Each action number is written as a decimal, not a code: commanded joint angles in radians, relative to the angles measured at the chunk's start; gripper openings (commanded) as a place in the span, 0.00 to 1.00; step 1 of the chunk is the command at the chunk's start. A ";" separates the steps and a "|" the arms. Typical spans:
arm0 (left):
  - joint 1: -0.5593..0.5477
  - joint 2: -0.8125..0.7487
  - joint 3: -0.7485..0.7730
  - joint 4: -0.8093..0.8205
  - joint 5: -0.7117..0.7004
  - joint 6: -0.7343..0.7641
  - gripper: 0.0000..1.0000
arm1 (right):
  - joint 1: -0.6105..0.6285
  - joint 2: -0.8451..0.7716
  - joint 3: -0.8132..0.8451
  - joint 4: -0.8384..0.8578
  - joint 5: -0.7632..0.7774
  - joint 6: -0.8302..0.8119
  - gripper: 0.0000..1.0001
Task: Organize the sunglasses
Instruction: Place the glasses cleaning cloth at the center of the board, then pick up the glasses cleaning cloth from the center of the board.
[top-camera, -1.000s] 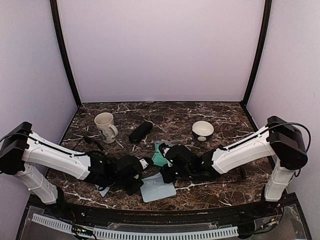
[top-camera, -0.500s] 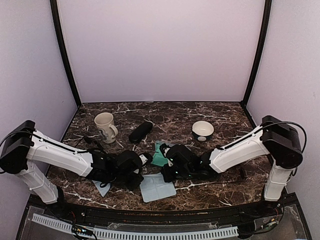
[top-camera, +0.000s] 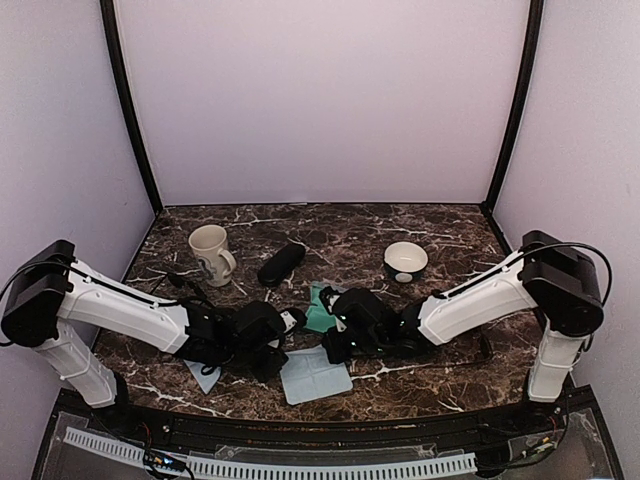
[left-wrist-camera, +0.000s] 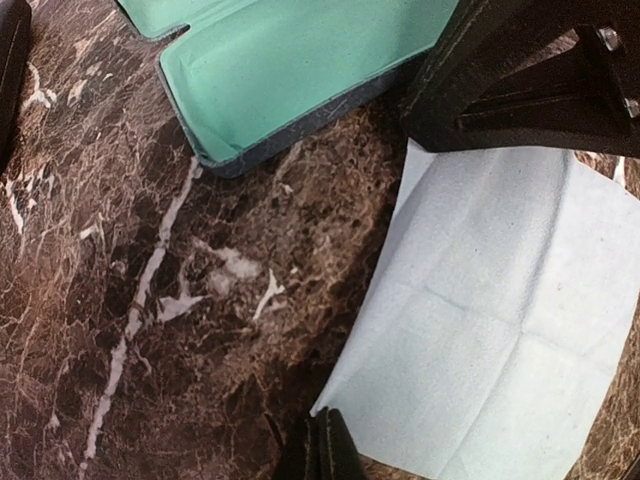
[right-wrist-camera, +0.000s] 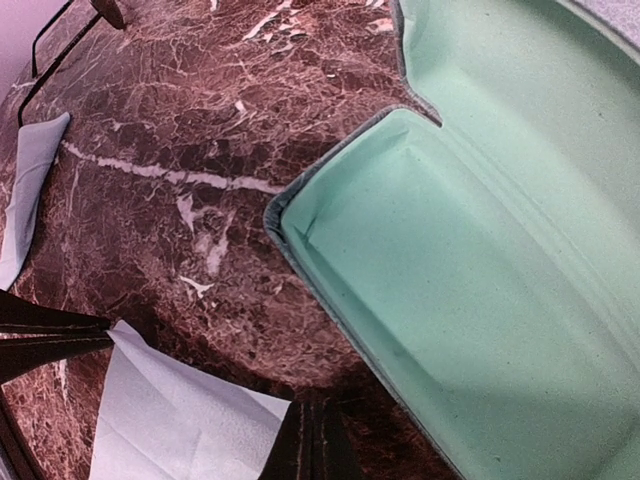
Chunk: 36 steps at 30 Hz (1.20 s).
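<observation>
One pair of sunglasses (top-camera: 186, 284) lies unfolded on the marble left of centre, behind my left arm; its thin frame (right-wrist-camera: 107, 11) shows at the top left of the right wrist view. The blue-grey case (top-camera: 318, 309) lies open with its mint lining (right-wrist-camera: 480, 250) up and nothing in it. My left gripper (top-camera: 276, 347) is shut, its tips (left-wrist-camera: 322, 442) at one corner of a pale blue cloth (left-wrist-camera: 500, 330). My right gripper (top-camera: 334, 347) is shut too, its tips (right-wrist-camera: 315, 425) beside another corner of that cloth (right-wrist-camera: 180, 420). I cannot tell whether either one pinches it.
A black oblong case (top-camera: 281, 264) lies behind the open case. A cream mug (top-camera: 210, 252) stands at the back left and a white bowl (top-camera: 405, 260) at the back right. A second pale cloth (top-camera: 205, 376) lies under my left arm.
My left gripper has moved right and a little away from the front edge, toward the cloth's left corner. The right gripper has edged left. The cloth has barely shifted.
</observation>
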 joint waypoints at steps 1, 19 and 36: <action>0.008 0.002 -0.004 -0.018 0.002 0.012 0.00 | -0.011 0.012 0.020 0.020 0.007 -0.013 0.01; 0.003 -0.087 -0.027 -0.025 0.148 0.071 0.00 | -0.011 -0.082 -0.041 0.046 -0.086 -0.048 0.03; -0.026 -0.082 -0.015 -0.046 0.137 0.071 0.00 | -0.005 -0.147 -0.098 0.068 -0.119 -0.065 0.07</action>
